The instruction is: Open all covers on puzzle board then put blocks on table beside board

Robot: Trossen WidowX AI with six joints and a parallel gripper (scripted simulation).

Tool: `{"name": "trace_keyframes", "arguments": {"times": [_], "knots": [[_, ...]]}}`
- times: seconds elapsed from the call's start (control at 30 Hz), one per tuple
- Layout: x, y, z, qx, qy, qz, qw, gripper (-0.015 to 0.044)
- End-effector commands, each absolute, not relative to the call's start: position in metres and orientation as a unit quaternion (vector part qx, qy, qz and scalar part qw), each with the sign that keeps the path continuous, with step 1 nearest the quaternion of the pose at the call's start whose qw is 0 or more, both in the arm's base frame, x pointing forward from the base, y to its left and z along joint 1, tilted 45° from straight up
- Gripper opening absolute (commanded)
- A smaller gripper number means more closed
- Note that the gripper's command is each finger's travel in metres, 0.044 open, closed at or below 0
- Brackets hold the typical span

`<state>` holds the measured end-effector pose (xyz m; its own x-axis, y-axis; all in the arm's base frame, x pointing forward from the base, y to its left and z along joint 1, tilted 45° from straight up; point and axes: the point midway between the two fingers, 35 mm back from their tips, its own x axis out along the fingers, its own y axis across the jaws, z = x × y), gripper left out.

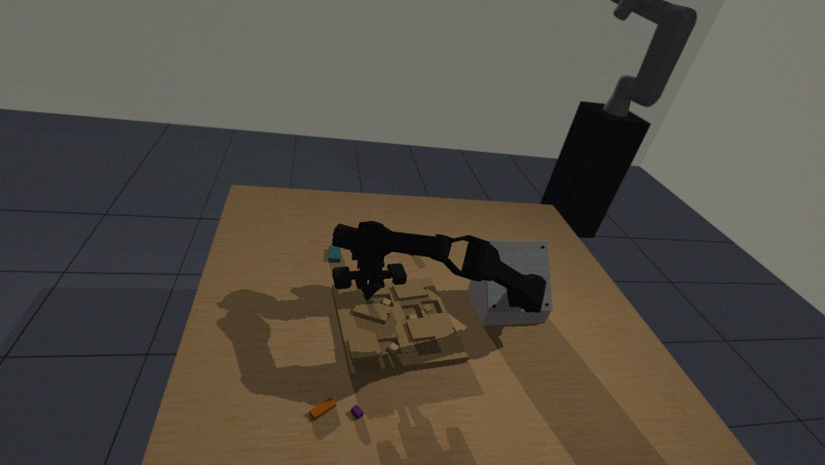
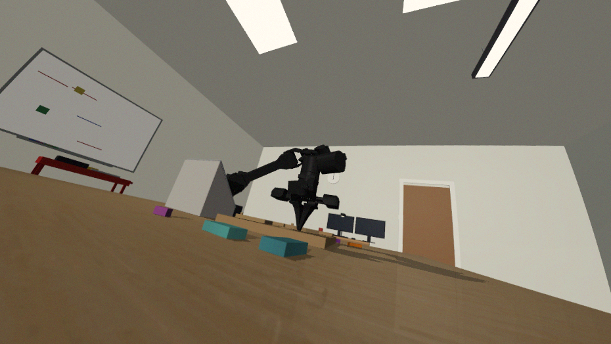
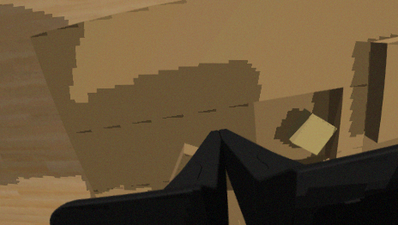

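Note:
The tan puzzle board (image 1: 415,358) (image 2: 318,241) (image 3: 171,51) lies mid-table, partly in the arm's shadow. My gripper (image 1: 369,294) (image 2: 300,228) (image 3: 219,137) is shut and empty, with its tips down on the board's far left part, against a cover. One cover (image 1: 369,314) lies turned at an angle; another cover (image 1: 424,329) lies near the board's middle. A pale block (image 3: 313,134) sits in an open well just right of the fingertips. Two teal blocks (image 2: 224,230) (image 2: 282,246) lie on the table behind the board; one of them shows in the top view (image 1: 333,253). An orange block (image 1: 322,408) and a purple block (image 1: 357,411) lie in front of the board.
The arm's grey base box (image 1: 519,254) (image 2: 200,188) stands right of the board. Another purple block (image 2: 162,211) lies near the base box. A black pedestal (image 1: 594,167) with a grey arm stands off the table's far right corner.

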<state>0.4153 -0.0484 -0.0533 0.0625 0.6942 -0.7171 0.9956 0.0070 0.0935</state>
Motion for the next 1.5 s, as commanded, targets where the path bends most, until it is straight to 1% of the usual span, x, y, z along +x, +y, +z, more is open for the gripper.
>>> {"name": "trace_keyframes", "arguments": {"times": [0.0,1.17,1.47], "knots": [[0.418,-0.045,-0.052,0.662,0.64,-0.245,0.304,0.0],[0.442,-0.022,-0.027,0.662,0.64,-0.244,0.304,0.0],[0.442,-0.029,-0.021,0.662,0.64,-0.244,0.304,0.0]]}}
